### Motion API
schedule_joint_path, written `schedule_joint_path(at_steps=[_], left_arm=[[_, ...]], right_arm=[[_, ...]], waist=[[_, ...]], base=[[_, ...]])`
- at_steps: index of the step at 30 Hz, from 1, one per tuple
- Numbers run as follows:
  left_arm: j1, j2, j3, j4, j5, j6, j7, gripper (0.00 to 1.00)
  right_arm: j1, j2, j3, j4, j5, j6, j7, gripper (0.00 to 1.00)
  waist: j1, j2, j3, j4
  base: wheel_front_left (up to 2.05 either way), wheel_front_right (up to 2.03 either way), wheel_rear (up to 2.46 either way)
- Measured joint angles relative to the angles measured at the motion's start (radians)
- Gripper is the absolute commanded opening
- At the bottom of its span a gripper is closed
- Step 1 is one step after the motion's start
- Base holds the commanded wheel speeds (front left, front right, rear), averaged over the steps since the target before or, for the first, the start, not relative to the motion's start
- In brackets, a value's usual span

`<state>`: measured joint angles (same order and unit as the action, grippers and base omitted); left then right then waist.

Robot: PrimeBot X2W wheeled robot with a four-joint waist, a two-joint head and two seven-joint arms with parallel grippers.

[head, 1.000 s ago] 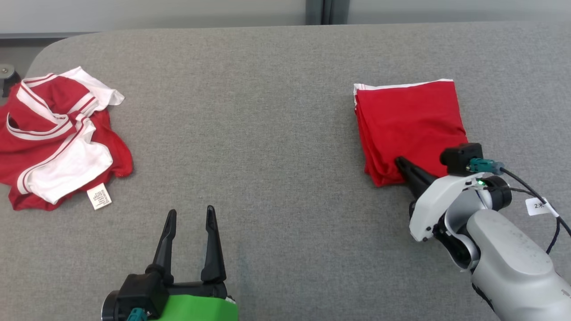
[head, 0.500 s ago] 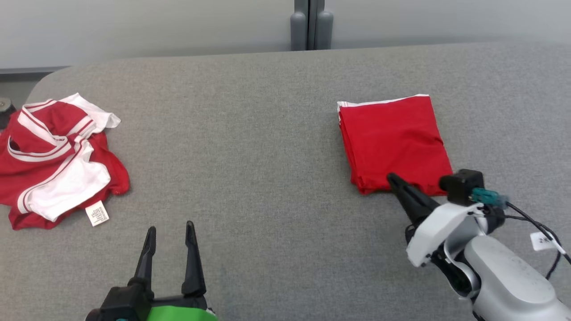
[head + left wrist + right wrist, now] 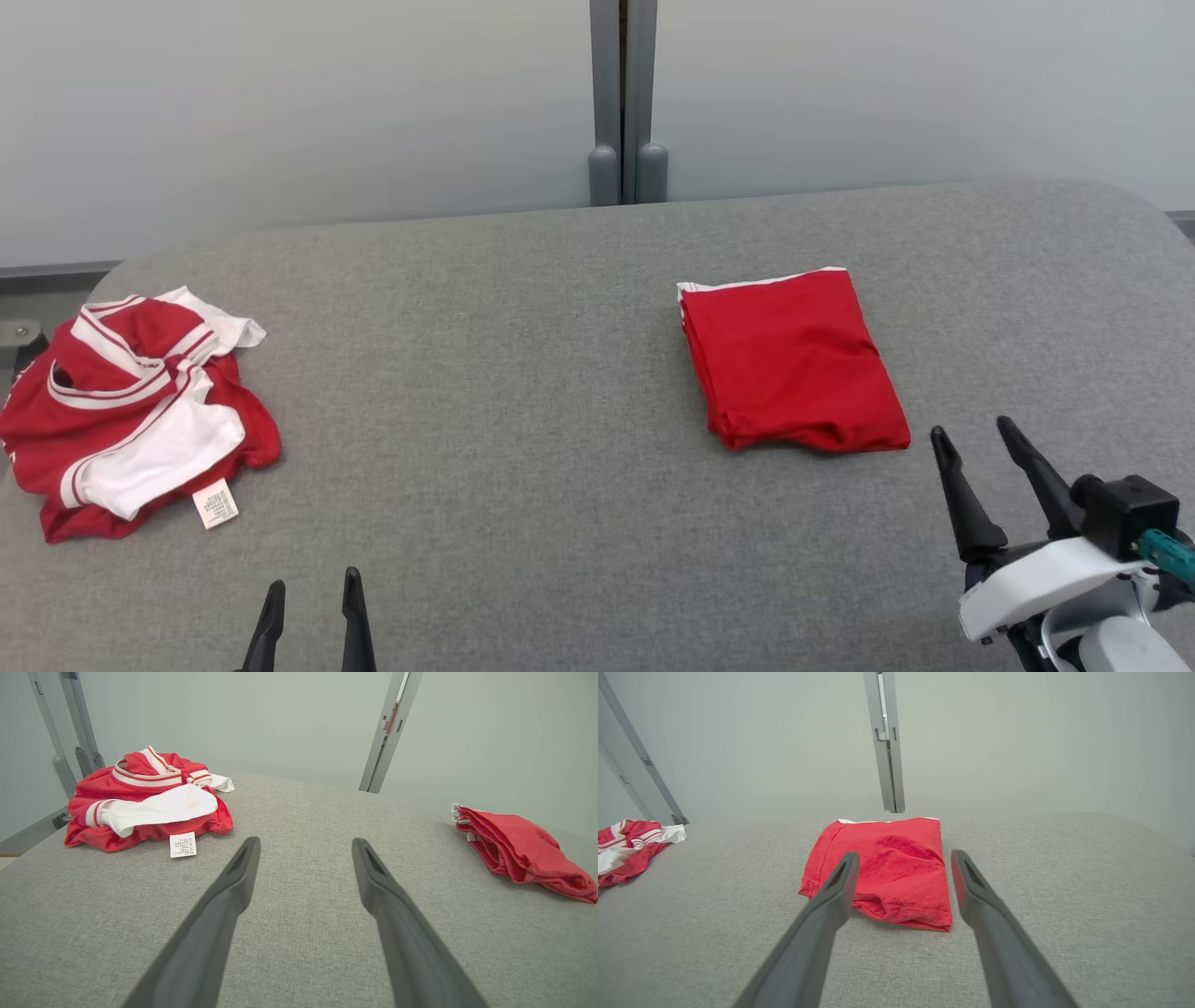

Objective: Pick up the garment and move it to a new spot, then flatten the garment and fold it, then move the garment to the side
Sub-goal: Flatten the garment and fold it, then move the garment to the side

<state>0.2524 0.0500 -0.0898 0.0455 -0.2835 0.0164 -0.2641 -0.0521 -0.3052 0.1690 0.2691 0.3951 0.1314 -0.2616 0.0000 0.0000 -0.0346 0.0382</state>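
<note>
Moved: R gripper [image 3: 971, 427] off folded garment [image 3: 792, 359], now lower right, jaws wide, empty.
Table [image 3: 523, 392]: grey cloth top.
Folded garment: red, flat, centre-right.
Crumpled garment [image 3: 131, 411]: far left.
L gripper [image 3: 314, 579]: bottom left, jaws apart, empty.

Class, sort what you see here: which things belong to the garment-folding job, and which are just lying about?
Belongs to the job:
folded red garment, lying flat on the grey table
right gripper, jaws open, apart from it
left gripper, jaws open, over bare table

Just lying about:
crumpled red-and-white garment at the table's left end
its white label
grey post behind the table
</note>
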Motion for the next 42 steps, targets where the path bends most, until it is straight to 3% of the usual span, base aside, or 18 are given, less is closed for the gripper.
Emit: schedule_joint_path(at_steps=[8, 23, 27, 30, 36, 39, 42], left_arm=[[0.011, 0.000, 0.033, 0.013, -0.003, -0.012, 0.000, 1.00], [0.014, 0.000, 0.027, 0.019, -0.005, -0.009, 0.000, 1.00], [0.013, 0.000, 0.021, 0.014, -0.004, -0.008, 0.000, 1.00], [0.008, 0.000, 0.010, 0.015, 0.000, -0.008, 0.000, 1.00], [-0.056, 0.000, -0.047, 0.003, -0.011, 0.010, 0.000, 1.00], [-0.099, 0.000, -0.104, 0.005, -0.027, 0.026, 0.000, 1.00], [-0.131, 0.000, -0.147, 0.011, -0.044, 0.042, 0.000, 1.00]], right_arm=[[0.115, 0.057, -0.084, -0.049, -0.074, 0.000, 0.000, 1.00], [0.107, 0.073, -0.078, -0.027, -0.088, 0.000, 0.000, 1.00], [0.070, 0.078, -0.058, 0.009, -0.029, 0.000, 0.004, 1.00], [-0.011, 0.075, -0.058, 0.032, 0.059, 0.000, 0.112, 1.00], [-0.244, 0.019, -0.070, 0.079, 0.167, 0.000, 0.470, 1.00], [-0.394, -0.014, -0.120, 0.167, 0.107, 0.000, 0.592, 1.00], [-0.488, -0.001, -0.148, 0.252, 0.075, -0.001, 0.647, 1.00]], waist=[[0.0000, 0.0000, -0.018, -0.046], [0.0000, 0.0000, -0.010, -0.041], [0.0000, 0.0000, 0.002, -0.036], [0.0000, 0.0001, 0.017, -0.032], [0.0000, 0.0001, 0.077, -0.019], [0.0000, 0.0001, 0.128, -0.007], [0.0000, 0.0000, 0.171, 0.007]], base=[[0.00, 0.00, 0.00], [0.00, 0.00, 0.00], [0.00, 0.00, 0.00], [0.00, 0.00, 0.00], [0.00, 0.00, 0.00], [0.00, 0.00, 0.00], [0.00, 0.00, 0.00]])
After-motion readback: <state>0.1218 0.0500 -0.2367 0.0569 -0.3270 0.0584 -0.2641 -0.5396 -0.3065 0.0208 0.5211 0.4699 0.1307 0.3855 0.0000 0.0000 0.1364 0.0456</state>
